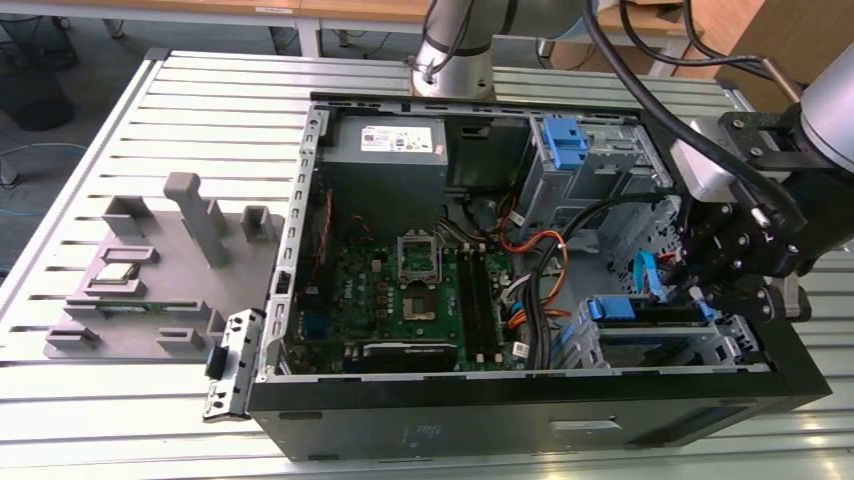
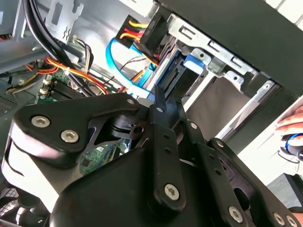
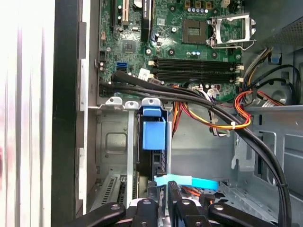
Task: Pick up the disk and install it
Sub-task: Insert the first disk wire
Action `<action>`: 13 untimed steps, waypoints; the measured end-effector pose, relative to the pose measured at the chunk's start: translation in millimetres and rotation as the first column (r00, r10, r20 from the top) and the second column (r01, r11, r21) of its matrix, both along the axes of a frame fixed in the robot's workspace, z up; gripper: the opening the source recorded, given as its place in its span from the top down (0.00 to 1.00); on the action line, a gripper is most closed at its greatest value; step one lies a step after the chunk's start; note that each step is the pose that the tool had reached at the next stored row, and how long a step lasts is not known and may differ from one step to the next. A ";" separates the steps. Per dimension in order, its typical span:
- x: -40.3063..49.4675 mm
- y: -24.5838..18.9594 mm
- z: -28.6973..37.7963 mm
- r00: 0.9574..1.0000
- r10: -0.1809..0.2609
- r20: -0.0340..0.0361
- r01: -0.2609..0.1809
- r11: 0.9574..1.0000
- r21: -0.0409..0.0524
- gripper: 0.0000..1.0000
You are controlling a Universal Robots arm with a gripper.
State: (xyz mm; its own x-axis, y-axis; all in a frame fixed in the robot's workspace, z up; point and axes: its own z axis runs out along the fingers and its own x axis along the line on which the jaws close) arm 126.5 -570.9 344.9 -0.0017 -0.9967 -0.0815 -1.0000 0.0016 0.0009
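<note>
Over on the exterior view's left, we see a grey fixture tray (image 1: 134,300) holding spare parts on the slatted table (image 1: 214,120), well apart from the work. In the middle lies the open computer case (image 1: 534,400), with the green motherboard (image 1: 414,290) on its floor and the grey power supply (image 1: 387,150) above it in that view.

Toward the exterior view's right, our gripper (image 1: 721,275) hangs inside the case over the lower drive cage (image 1: 667,345). The disk (image 3: 152,142) sits edge-on in that cage, its blue bracket handle showing in the first wrist view, and it looks at least partly seated in its slot. The fingers stand close together just beside the disk's end; we cannot tell whether they clamp it or merely press it.

We judge the risk to be the loose cables (image 3: 222,118) and the flat blue cable (image 3: 184,180) lying near the slot: a finger could snag one, or the disk could jam if pushed at a tilt. A person's hand (image 2: 291,124) rests near the case wall in the second wrist view.
</note>
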 end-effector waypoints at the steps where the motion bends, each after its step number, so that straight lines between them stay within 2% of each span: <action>1: 1.1 0.0 0.0 1.000 0.000 0.000 0.000 1.000 0.000 0.76; 7: 2.6 0.0 -0.4 1.000 -0.030 0.000 0.030 1.000 0.000 0.76; 11: 2.6 0.0 -0.4 0.999 -0.032 0.000 0.032 0.999 0.000 0.76; 12: 2.7 0.0 -0.5 0.999 -0.032 -0.002 0.032 0.999 0.000 0.76; 13: 2.8 0.0 -0.7 0.999 -0.032 -0.008 0.032 0.999 0.000 0.76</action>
